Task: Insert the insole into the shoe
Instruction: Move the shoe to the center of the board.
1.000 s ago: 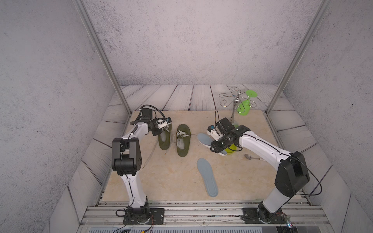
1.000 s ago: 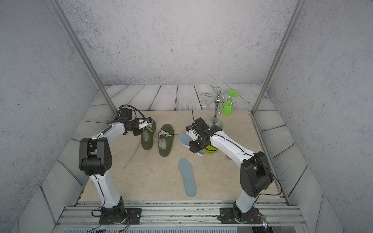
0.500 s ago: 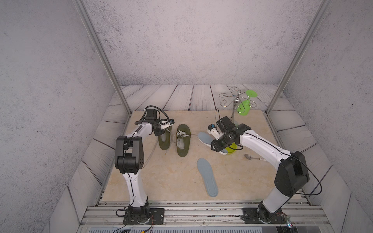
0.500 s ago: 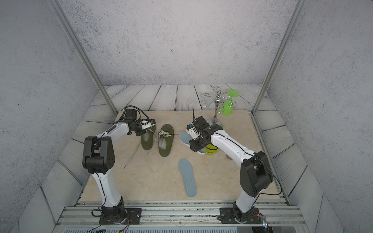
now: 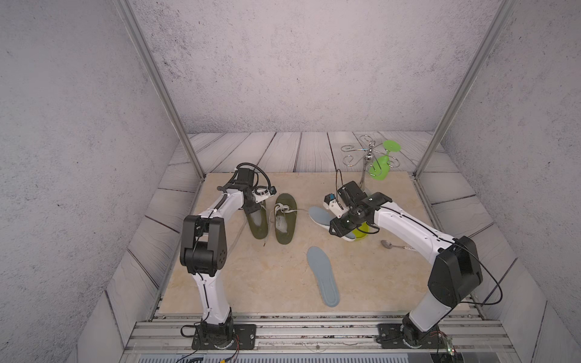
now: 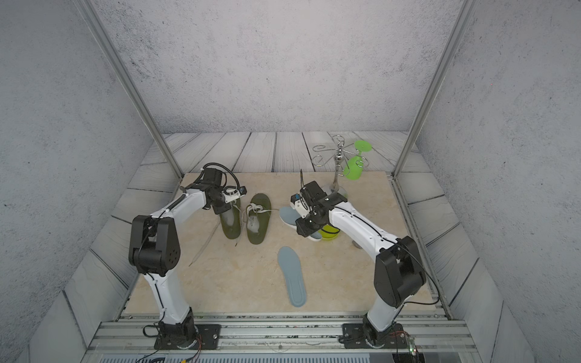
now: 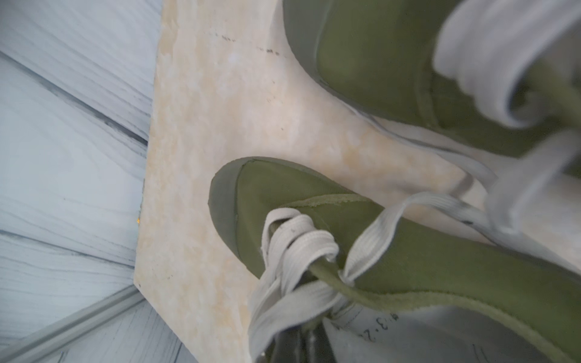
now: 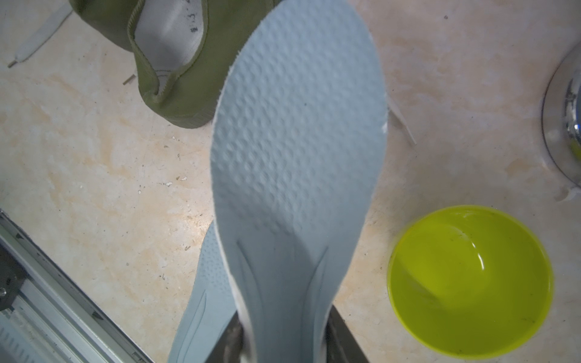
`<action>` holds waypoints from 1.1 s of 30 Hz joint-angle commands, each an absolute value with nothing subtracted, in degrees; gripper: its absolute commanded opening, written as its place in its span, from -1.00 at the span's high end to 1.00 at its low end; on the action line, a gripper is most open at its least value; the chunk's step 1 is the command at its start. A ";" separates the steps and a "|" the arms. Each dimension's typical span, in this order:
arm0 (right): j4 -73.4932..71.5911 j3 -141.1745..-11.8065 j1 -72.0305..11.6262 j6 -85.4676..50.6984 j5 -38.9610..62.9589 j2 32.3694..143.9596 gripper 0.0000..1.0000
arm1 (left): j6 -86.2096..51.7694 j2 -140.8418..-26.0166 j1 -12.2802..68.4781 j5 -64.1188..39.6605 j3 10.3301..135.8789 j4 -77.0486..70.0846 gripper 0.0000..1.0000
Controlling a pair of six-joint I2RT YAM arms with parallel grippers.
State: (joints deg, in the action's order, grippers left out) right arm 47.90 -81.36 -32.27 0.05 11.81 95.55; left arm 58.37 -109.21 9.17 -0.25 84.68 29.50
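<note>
Grey insole (image 8: 295, 157) in right hand (image 5: 341, 228), toe toward shoe (image 8: 169, 94).

L arm (image 5: 221, 206): elbow high, forearm reaching fwd, wrist pitched down. L gripper (image 5: 252, 208): jaws closed tight. R arm (image 5: 408, 228): stretched fwd and inward, wrist angled down. R gripper (image 5: 338, 228): jaws clamped on heel end of insole (image 8: 298, 157).

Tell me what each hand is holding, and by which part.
The right hand grips the grey insole near its heel end. The left hand is shut on the left green shoe at its opening, among the laces; exact spot hidden.
</note>
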 commanded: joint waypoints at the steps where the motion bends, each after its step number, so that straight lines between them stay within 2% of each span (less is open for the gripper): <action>1: 49.12 -81.59 -32.04 0.48 11.48 91.87 0.23 | 56.36 -102.68 10.54 3.05 80.09 31.57 1.00; 9: 51.21 -80.12 -32.31 -0.08 14.85 89.17 0.25 | 46.94 -91.60 18.07 3.82 68.18 34.83 1.00; 14: 52.27 -77.71 -32.61 -0.20 14.68 86.42 0.26 | 39.19 -88.29 21.58 3.76 67.48 38.89 1.00; 18: 53.00 -76.69 -32.77 -0.59 14.33 85.13 0.27 | 34.69 -89.60 23.48 4.32 70.55 46.61 1.00; 24: 52.57 -75.39 -33.96 -1.91 12.93 84.69 0.29 | 28.23 -92.08 24.08 5.16 70.28 47.20 1.00; 33: 53.46 -75.86 -37.27 -0.91 11.36 88.72 0.30 | 15.12 -99.87 24.17 -2.19 81.29 56.25 1.00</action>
